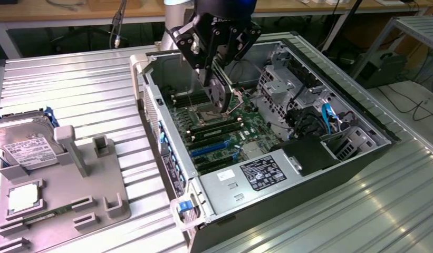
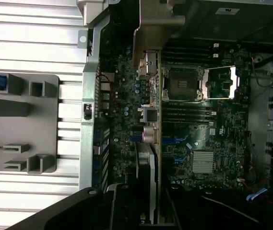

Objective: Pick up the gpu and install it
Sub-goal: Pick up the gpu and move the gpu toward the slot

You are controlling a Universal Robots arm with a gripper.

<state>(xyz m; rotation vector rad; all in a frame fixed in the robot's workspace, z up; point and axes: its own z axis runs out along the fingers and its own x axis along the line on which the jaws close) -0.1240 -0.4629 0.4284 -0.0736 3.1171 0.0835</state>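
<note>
Nearest you on the ribbed metal desk (image 1: 75,84) sits the grey slotted fixture (image 1: 68,200), and a hard drive (image 1: 22,145) with a white label stands in it at the exterior view's left. Just beside the fixture, toward the exterior view's right, you have the open computer case (image 1: 272,216) lying on its side. At its near end lies the power supply (image 1: 255,174), label up. Beyond that comes the motherboard (image 1: 223,137), with blue expansion slots (image 1: 209,150) on its near part and the CPU socket (image 1: 202,112) further in. Your hand (image 1: 216,84) hangs over the middle of the board, clenched on the gpu (image 1: 220,100), which it holds upright with the card's thin edge pointing down into the case. The card hangs over the socket area, further in than the blue slots. You cannot tell from either view whether its lower edge touches the board. In the wrist view the gpu (image 2: 151,143) shows edge-on as a long narrow strip with silvery metal parts along it, running across the motherboard (image 2: 213,134) just beside the CPU socket (image 2: 182,84), and a finned silver heatsink (image 2: 202,160) lies near it. Further back in the case, note the perforated metal drive cage (image 1: 279,89) and a blue cable (image 1: 327,113).
</note>
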